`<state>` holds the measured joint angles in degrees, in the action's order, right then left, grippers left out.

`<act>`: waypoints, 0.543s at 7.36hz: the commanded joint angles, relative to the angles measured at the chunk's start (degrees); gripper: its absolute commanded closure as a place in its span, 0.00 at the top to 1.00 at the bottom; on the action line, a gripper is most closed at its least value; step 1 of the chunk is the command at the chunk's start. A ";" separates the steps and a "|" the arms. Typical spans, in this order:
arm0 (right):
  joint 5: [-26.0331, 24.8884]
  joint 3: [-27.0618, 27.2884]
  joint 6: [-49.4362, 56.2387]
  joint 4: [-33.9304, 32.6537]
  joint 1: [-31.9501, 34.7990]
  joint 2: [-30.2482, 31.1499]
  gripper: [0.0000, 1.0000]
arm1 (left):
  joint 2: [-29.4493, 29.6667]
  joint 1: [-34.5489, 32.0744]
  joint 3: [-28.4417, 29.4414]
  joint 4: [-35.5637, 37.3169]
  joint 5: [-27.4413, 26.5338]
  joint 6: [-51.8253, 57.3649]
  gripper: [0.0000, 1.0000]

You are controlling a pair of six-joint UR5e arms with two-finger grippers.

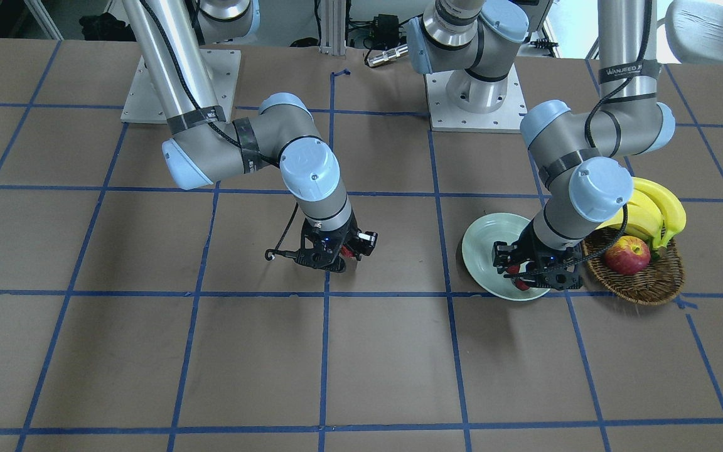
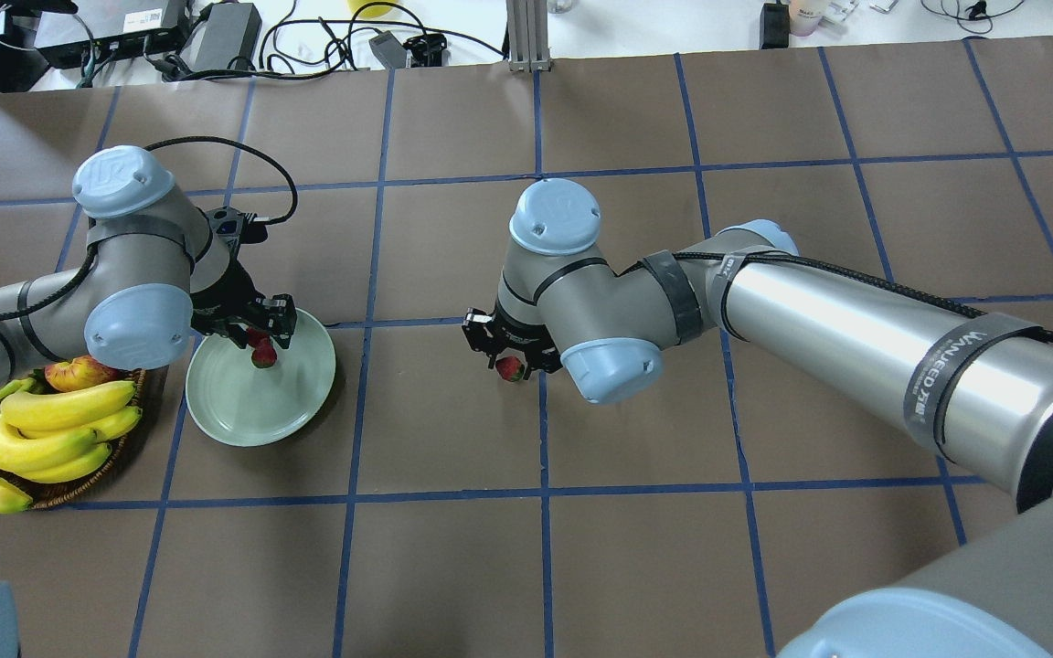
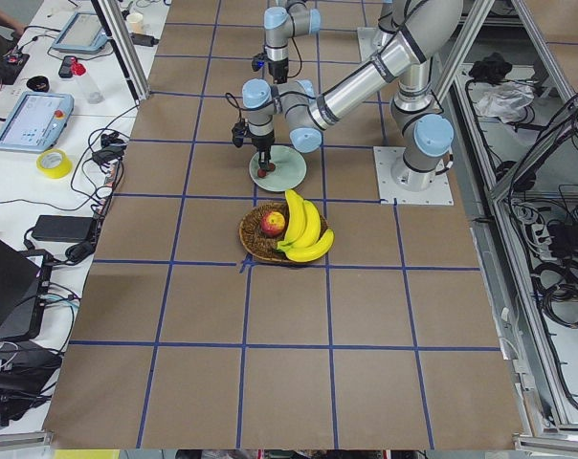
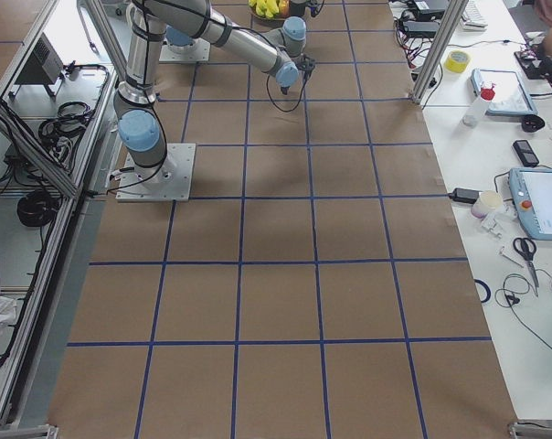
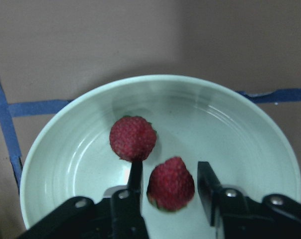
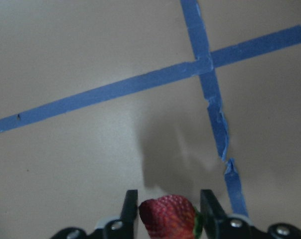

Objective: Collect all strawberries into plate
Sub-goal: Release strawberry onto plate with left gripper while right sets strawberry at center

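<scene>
The pale green plate (image 5: 240, 129) holds two strawberries. One strawberry (image 5: 133, 138) lies free near the plate's middle. The other strawberry (image 5: 170, 184) rests on the plate between the fingers of my left gripper (image 5: 170, 166), with a thin gap showing on each side, so the gripper is open. In the overhead view this gripper (image 2: 261, 334) hangs over the plate's far rim (image 2: 252, 411). My right gripper (image 6: 170, 195) is opening around the third strawberry (image 6: 168, 216) just above the brown table near a blue tape crossing; it also shows in the overhead view (image 2: 508, 361).
A brown wicker basket (image 1: 644, 282) with bananas (image 1: 653, 210) and a red-yellow apple (image 1: 627, 255) stands right beside the plate, on the side away from the right arm. Blue tape lines grid the brown table top.
</scene>
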<state>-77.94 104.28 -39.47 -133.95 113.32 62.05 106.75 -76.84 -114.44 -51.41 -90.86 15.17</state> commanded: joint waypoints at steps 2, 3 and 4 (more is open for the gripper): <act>-4.29 -0.56 4.80 0.96 -0.81 1.83 1.00 | -2.94 -2.25 6.14 -3.84 -0.10 -0.58 1.00; -7.28 -0.40 9.45 2.79 -2.38 4.98 1.00 | -4.52 -4.78 8.16 -7.88 -0.19 -1.02 1.00; -7.40 -0.48 13.42 8.90 -5.62 9.01 1.00 | -5.49 -7.94 8.62 -8.70 0.16 -2.59 1.00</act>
<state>-83.67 103.90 -31.38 -130.56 110.90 66.53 102.84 -81.21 -107.31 -57.62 -90.95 14.02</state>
